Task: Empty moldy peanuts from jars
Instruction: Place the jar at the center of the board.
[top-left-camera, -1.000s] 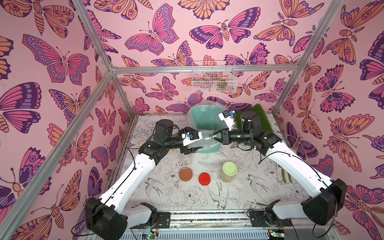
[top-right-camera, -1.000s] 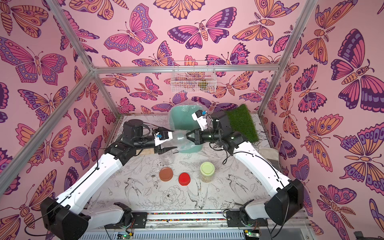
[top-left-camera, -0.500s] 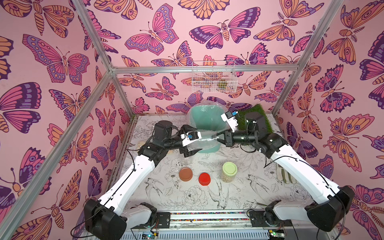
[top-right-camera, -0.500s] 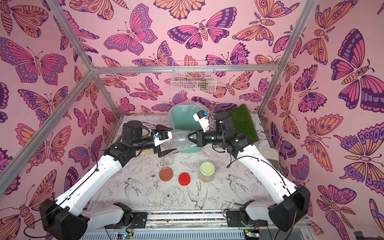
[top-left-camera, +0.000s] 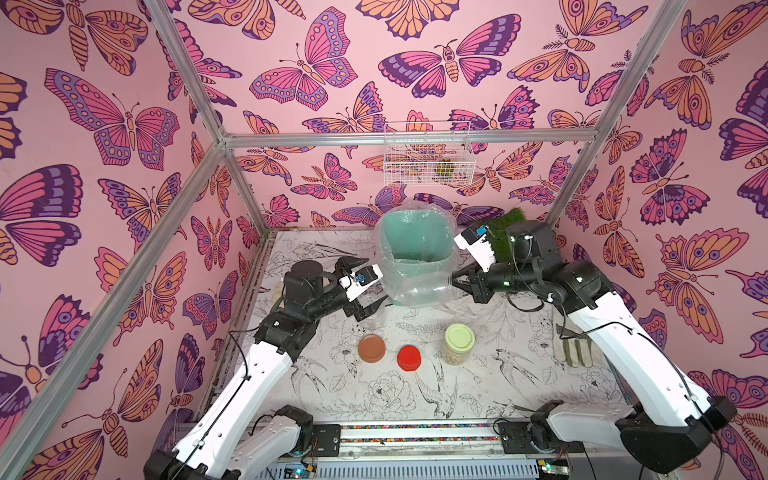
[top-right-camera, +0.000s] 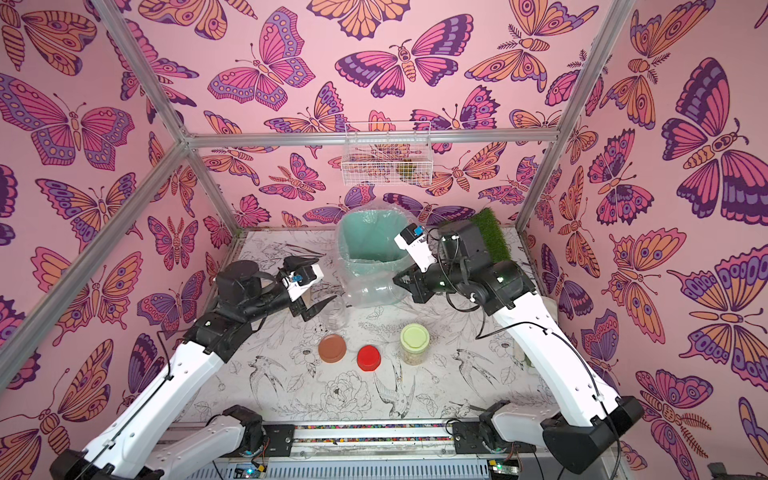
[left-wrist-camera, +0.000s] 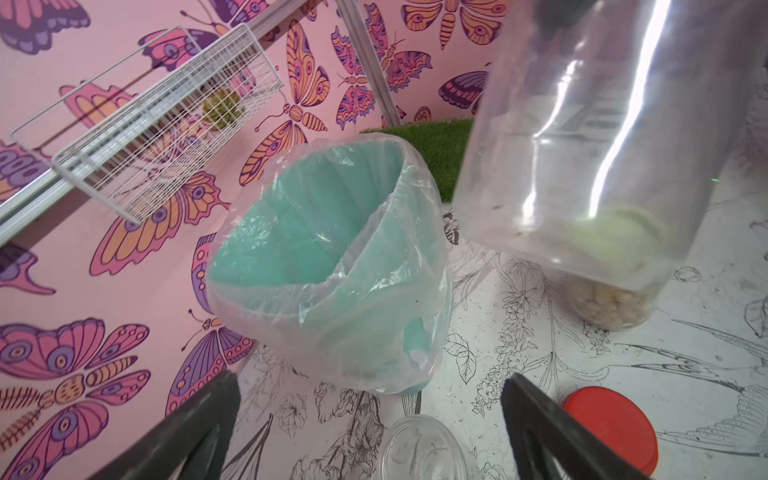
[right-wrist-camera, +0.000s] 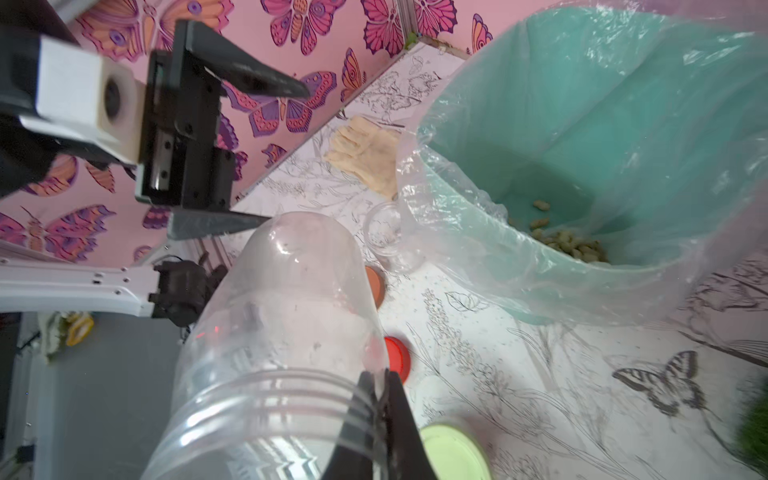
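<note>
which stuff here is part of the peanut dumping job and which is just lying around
Job: held empty jar, open empty jar, green-lidded jar, peanuts, brown lid, red lid, lined bin.
Lying about: wire basket, grass mat, beige glove.

Bench layout: bin far, jars and lids near.

The bin (top-left-camera: 415, 232) stands at the far middle of the bench (top-left-camera: 498, 374), below the wire basket (top-left-camera: 426, 153) on the far wall, with the turf mat (top-right-camera: 492, 237) at its right and peanuts (right-wrist-camera: 569, 245) in its bottom. Just near of it the held jar (top-left-camera: 422, 286) lies on its side off the bench, mouth end pinched in the right pincer (top-left-camera: 456, 281). The left pincer (left-wrist-camera: 372, 378) stands spread just left of it, above the open jar (top-right-camera: 334, 316). Nearer, in a row from the left, sit the left lid (top-left-camera: 371, 348), the middle lid (top-left-camera: 409, 357) and the lidded jar (top-left-camera: 459, 343), which also has peanuts inside.
</note>
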